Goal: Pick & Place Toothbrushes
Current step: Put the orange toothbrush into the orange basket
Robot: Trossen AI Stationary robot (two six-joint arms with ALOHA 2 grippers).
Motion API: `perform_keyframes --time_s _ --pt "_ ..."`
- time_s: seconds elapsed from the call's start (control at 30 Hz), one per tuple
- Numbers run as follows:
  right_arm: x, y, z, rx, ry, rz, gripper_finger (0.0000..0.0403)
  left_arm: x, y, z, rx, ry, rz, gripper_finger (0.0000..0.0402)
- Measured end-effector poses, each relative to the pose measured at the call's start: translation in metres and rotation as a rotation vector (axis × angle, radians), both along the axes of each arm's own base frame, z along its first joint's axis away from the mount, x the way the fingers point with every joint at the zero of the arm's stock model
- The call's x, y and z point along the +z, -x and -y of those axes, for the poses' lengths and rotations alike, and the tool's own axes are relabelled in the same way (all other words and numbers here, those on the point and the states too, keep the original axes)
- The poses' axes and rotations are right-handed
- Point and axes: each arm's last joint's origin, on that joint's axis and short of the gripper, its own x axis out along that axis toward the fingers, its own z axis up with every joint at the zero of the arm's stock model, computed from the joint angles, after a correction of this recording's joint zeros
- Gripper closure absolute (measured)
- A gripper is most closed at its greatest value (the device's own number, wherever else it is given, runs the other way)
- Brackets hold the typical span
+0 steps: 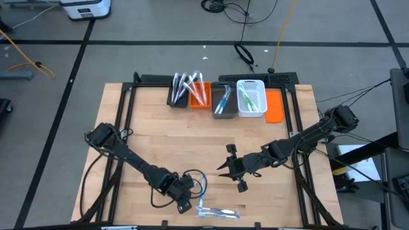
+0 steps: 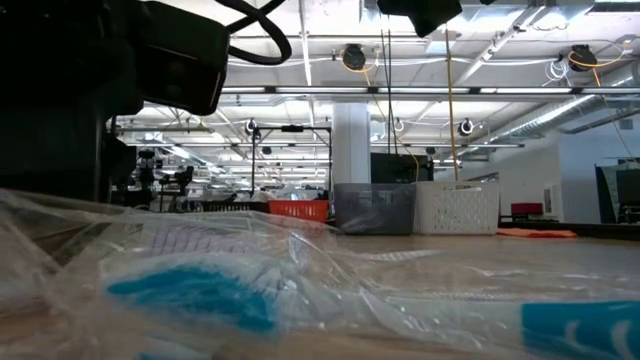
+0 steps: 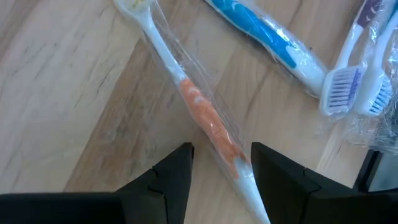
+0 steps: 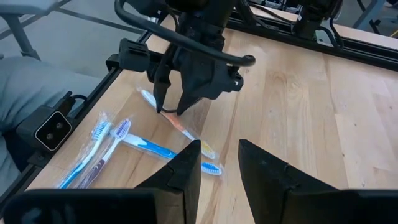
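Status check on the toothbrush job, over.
Left pincer open, straddling the wrapped orange toothbrush at the table's near edge. Right pincer open, hovering mid-table, empty. Other loose toothbrushes alongside; nothing blocking.

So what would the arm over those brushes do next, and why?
Probably shut the fingers. The left gripper is down over the wrapped orange toothbrush on the table, open, with one finger on each side of its handle. Nothing is gripped yet, so closing comes before lifting. The right gripper waits open nearby.
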Motion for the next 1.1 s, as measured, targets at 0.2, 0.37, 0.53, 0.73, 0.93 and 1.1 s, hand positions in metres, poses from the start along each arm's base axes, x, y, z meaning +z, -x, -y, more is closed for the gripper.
perform_keyframes --time_s 0.2,0.37,0.53,0.73,0.93,1.1 --pt "0.0 0.0 0.0 0.002 0.002 0.002 0.0303 -0.001 -0.001 -0.003 0.018 -0.004 -0.004 0.0285" --pt "0.0 0.0 0.0 0.002 0.003 0.002 0.0303 -0.002 -0.002 -0.005 -0.005 -0.036 0.002 0.0377" --pt "0.0 0.0 0.0 0.002 0.003 0.002 0.0303 -0.002 -0.003 -0.007 -0.021 -0.045 0.011 0.0388" --pt "0.0 0.0 0.0 0.002 0.004 0.003 0.0303 0.012 0.004 -0.014 0.002 -0.133 0.015 0.0395" --pt "0.001 -0.001 0.0 0.003 0.002 0.013 0.0303 0.036 0.02 -0.03 0.112 -0.317 0.024 0.0397" --pt "0.001 -0.002 0.002 -0.004 0.0 0.017 0.0303 0.058 0.031 -0.041 0.187 -0.42 0.061 0.0398"
